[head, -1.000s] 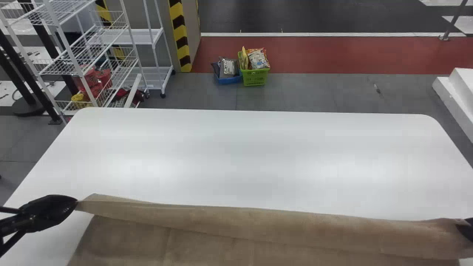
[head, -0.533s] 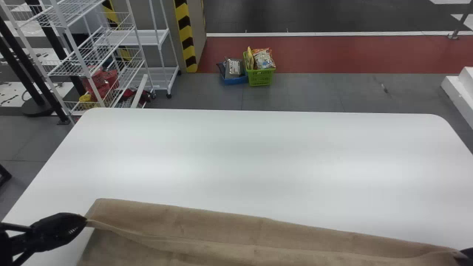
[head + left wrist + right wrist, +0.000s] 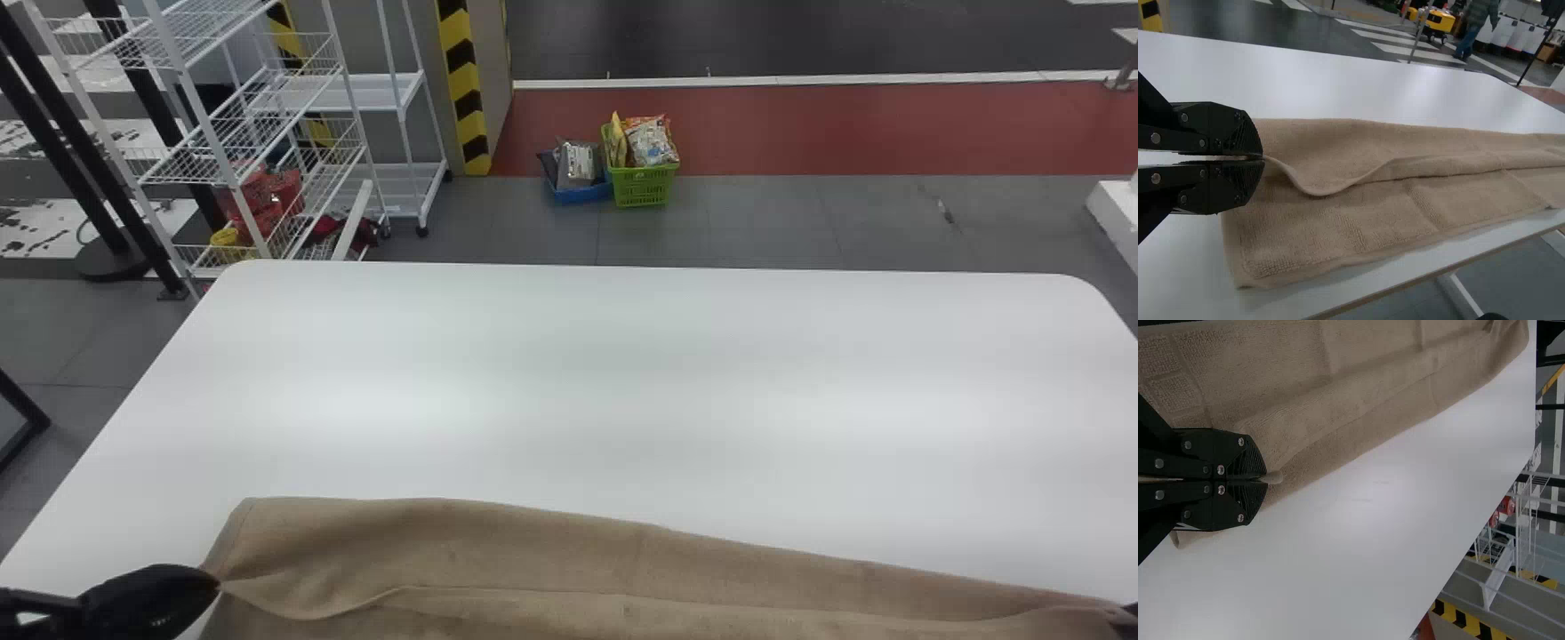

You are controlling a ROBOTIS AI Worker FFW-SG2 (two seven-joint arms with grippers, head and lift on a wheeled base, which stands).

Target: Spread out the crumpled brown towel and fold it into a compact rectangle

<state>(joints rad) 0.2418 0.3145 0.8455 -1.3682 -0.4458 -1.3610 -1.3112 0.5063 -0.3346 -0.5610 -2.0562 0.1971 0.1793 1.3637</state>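
Clenching brown towel (image 3: 533, 569) at both ends with left tool (image 3: 1263, 158) and right tool (image 3: 1266, 480), near side of table (image 3: 622, 382), could fold skewed or trap creases from uneven pulling.

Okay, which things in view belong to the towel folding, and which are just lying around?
Part of the job:
- brown towel
- left gripper, pinching the towel
- right gripper, also pinching it
- white table, the work surface

Just lying about:
- green basket of packets, on the floor
- blue basket beside it
- white racks
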